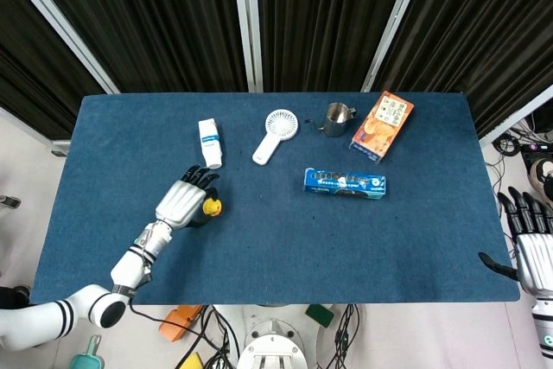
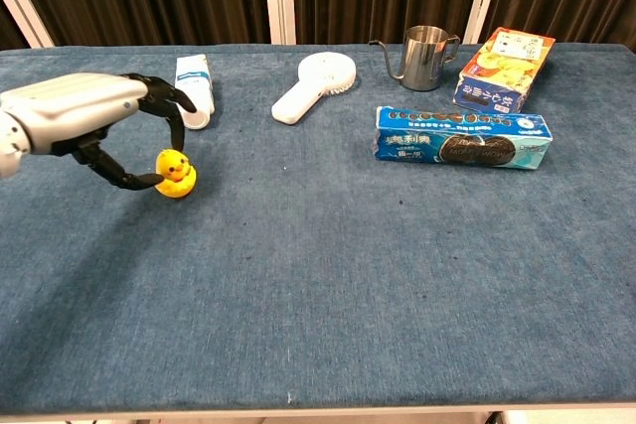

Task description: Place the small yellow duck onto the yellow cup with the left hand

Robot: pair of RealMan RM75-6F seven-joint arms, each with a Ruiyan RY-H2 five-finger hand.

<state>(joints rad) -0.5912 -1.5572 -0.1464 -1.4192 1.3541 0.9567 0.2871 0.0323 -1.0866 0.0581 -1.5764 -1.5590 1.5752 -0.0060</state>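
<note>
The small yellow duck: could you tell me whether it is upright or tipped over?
Upright: the small yellow duck sits head-up on the yellow cup, pinched by the left hand.

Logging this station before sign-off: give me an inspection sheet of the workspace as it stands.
Surface: blue cloth table.
Job's things: small yellow duck sits on the yellow cup.
Clutter: white bottle lying down; white handheld fan; metal pitcher; orange box; blue cookie pack.
Hands: left hand pinches the duck; right hand off the table's right edge, fingers apart, holding nothing.
Cables: wires on the floor below the near edge.
Surroundings: dark curtains behind.
</note>
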